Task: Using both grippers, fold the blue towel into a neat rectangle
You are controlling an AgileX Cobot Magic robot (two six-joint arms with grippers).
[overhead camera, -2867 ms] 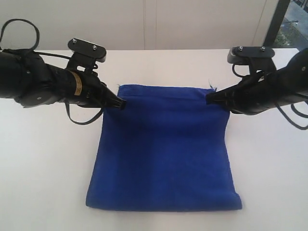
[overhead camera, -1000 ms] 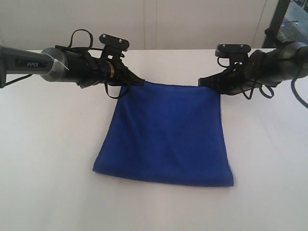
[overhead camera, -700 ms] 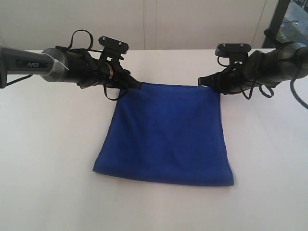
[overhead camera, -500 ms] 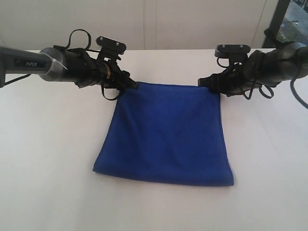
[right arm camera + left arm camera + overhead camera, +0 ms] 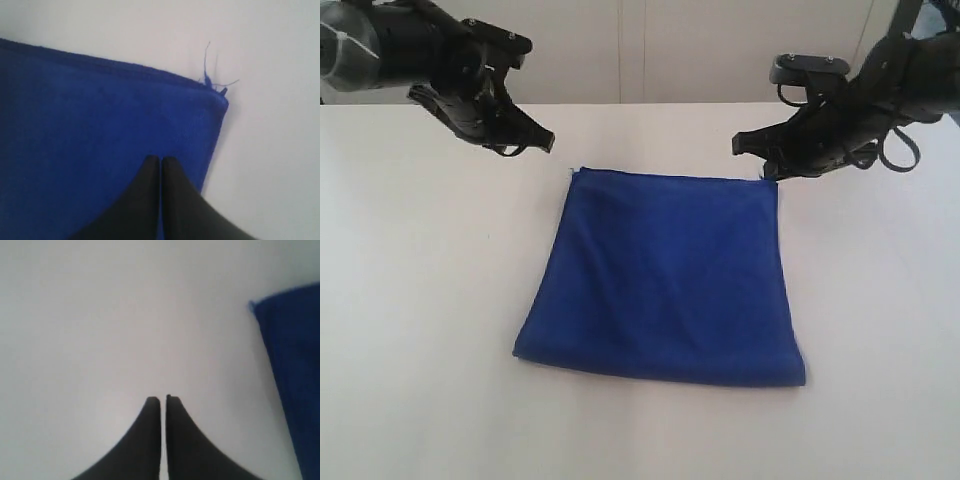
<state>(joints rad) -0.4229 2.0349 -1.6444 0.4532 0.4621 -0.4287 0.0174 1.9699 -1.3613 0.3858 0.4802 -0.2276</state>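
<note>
Left pincer (image 5: 163, 399) pressed together, empty, over white tabletop (image 5: 420, 300), apart from flat royal-blue terry towel (image 5: 665, 275). Right pincer (image 5: 161, 159) pressed together too, over its threaded corner.

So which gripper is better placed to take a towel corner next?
Likely right: the right gripper hangs over a frayed corner of the blue towel; the left gripper is off the cloth.
</note>
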